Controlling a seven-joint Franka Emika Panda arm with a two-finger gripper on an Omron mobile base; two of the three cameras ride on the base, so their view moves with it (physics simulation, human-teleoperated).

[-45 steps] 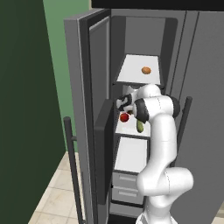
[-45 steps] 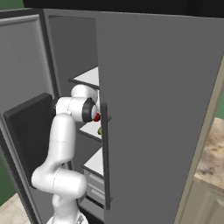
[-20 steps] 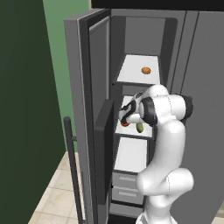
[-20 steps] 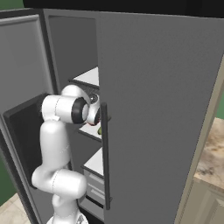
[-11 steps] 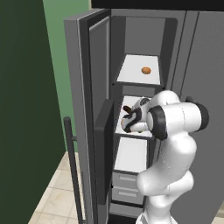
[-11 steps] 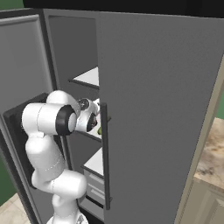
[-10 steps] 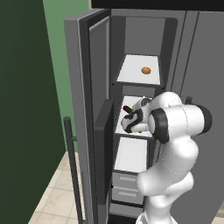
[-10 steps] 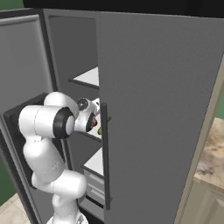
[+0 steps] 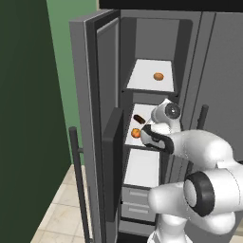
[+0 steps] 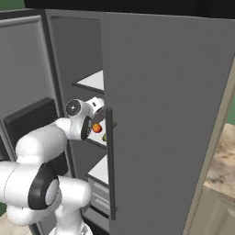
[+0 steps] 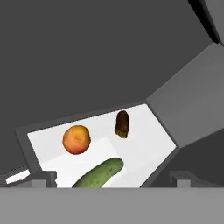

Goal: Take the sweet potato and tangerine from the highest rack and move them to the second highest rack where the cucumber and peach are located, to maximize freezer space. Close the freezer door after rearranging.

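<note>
The sweet potato point(image 11: 122, 124) lies on the second highest rack point(image 11: 144, 135), at about 2 o'clock from the peach point(image 11: 77, 139) in the hand view, with bare white shelf between them. The cucumber point(image 11: 99, 173) lies at about 5 o'clock from the peach and 7 o'clock from the sweet potato, apart from both and nearest the camera. In the left base view the sweet potato point(image 9: 139, 118) sits toward the back of that rack point(image 9: 133, 124) and the peach point(image 9: 135, 133) closer to its front edge, partly behind the arm. The tangerine point(image 9: 158, 76) rests alone on the highest rack point(image 9: 147, 80), at about 12 o'clock above the other things. The tool point(image 11: 109, 180) holds nothing; its fingertips point(image 11: 43, 178) stand wide apart at the bottom of the hand view, short of the rack's front edge and touching none of the produce. In the left base view the tool point(image 9: 144, 138) is at the front of the middle shelf, just beside the peach. The freezer door point(image 9: 92, 123) stands swung open at 9 o'clock of the shelves, with its dark bar handle on the outside, and the freezer point(image 9: 187, 57) shows grey drawers below the lowest shelf.
</note>
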